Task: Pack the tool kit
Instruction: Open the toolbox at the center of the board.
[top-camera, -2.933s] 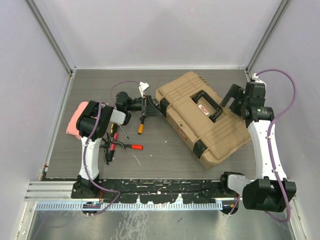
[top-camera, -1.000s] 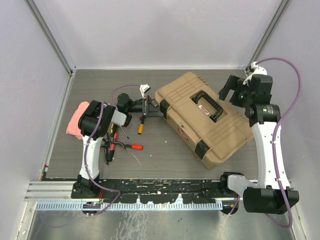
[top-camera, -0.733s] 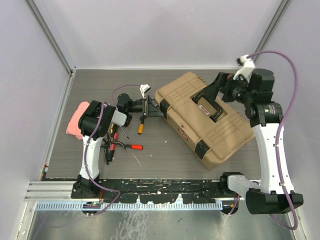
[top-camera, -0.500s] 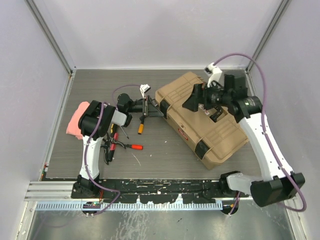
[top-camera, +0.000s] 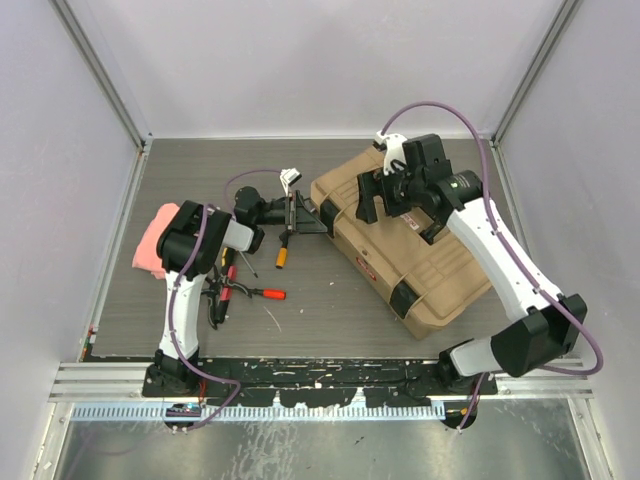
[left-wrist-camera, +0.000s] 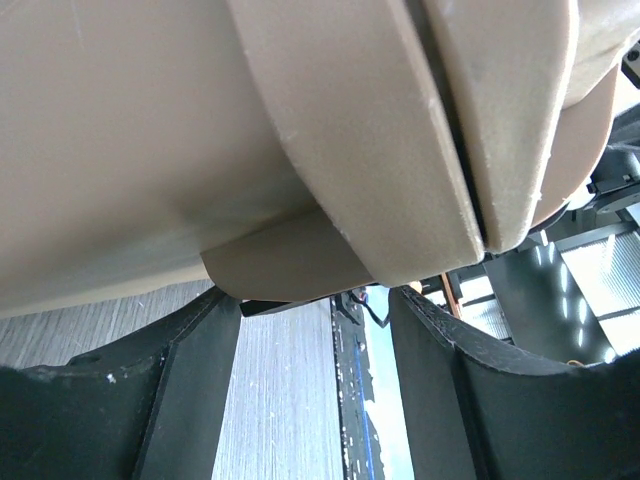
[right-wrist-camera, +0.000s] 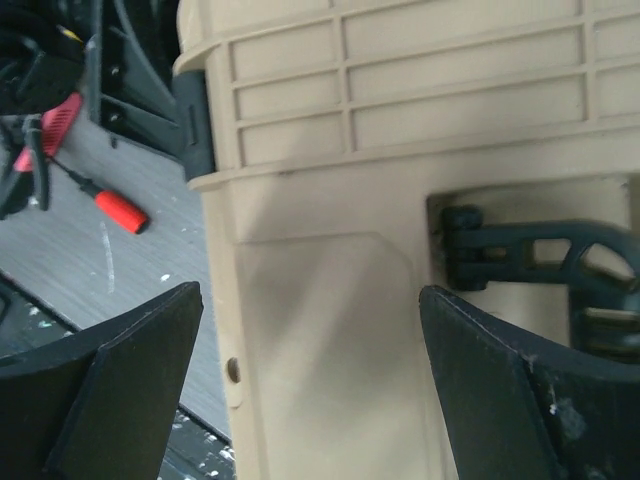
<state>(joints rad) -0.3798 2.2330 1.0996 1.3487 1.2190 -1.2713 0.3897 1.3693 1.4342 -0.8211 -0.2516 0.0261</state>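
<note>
Two black plastic latches (top-camera: 400, 297) are the thing to deal with first, as far as I can judge. The big tan ribbed hard-plastic case (top-camera: 445, 265) lies shut, slanted across the grey table (top-camera: 200, 170), and none of the tools are in it. The orange-handled screwdriver (top-camera: 281, 257), the red-handled screwdriver (top-camera: 268, 294) and a tangle of dark-handled tools (top-camera: 220, 295) I can't sort out all lie on the table left of the case, near my left arm.

My right gripper (right-wrist-camera: 310, 300) hangs over the lid, jaws wide apart with nothing in them, between the latch at the left corner (right-wrist-camera: 195, 115) and the black carry handle (right-wrist-camera: 520, 255). My left gripper (left-wrist-camera: 312, 300) sits low at that same corner, jaws part open, with the case's rounded edge right by the tips. I can't tell whether it touches.

How I'd play it: brace the left one at the corner so the case doesn't skate. Then hook one right finger under the latch's free edge, flip it, and do the other. Don't pull the lid before both are off, or it'll just drag the whole box.
</note>
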